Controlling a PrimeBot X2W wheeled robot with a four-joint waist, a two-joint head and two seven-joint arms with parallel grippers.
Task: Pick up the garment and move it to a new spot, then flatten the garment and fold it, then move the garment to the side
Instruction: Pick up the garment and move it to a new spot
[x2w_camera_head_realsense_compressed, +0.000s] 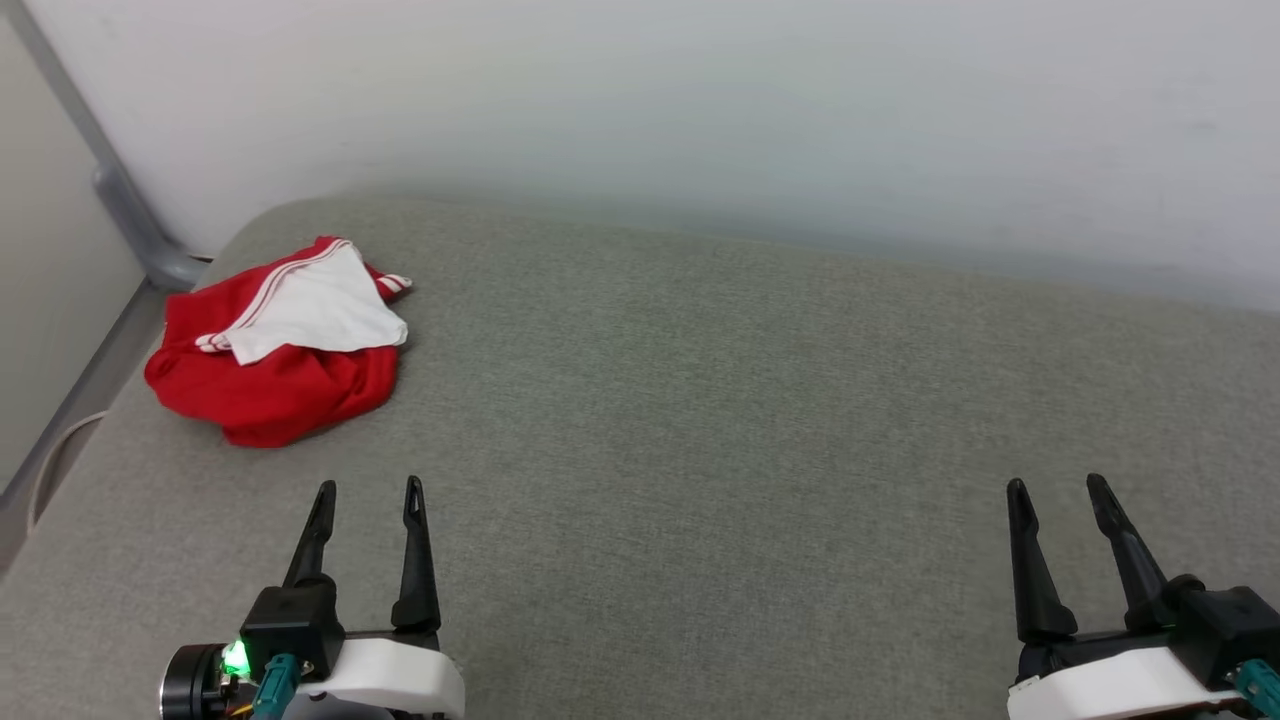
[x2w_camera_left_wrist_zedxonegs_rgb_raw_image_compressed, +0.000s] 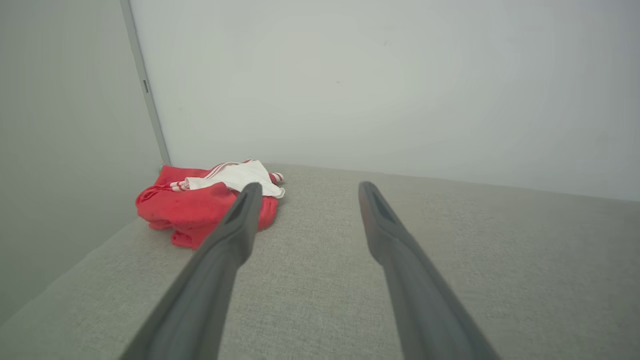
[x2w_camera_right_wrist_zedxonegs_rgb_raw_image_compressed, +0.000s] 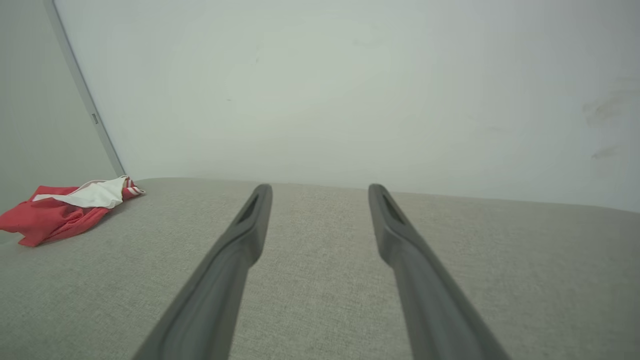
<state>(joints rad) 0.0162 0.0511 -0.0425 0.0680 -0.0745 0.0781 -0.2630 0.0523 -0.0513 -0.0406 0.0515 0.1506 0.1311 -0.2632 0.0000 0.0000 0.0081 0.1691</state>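
The garment (x2w_camera_head_realsense_compressed: 270, 360) lies bunched at the far left corner of the grey fabric surface (x2w_camera_head_realsense_compressed: 700, 450), just ahead-left of your left gripper (x2w_camera_head_realsense_compressed: 369, 485). Reach with that arm. The right gripper (x2w_camera_head_realsense_compressed: 1056, 483) sits well apart. Both grippers' fingers (x2w_camera_head_realsense_compressed: 415, 550) are released and empty.

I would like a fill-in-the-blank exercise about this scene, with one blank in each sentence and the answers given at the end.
1. The garment lies crumpled on the grey fabric surface, and its main body is ____ in colour.
2. The sleeve lying on top of it is ____.
3. The jaws of the left gripper and the right gripper both stand ____.
4. The garment lies nearer to the ____ of these two grippers.

Missing words: red; white; open; left.
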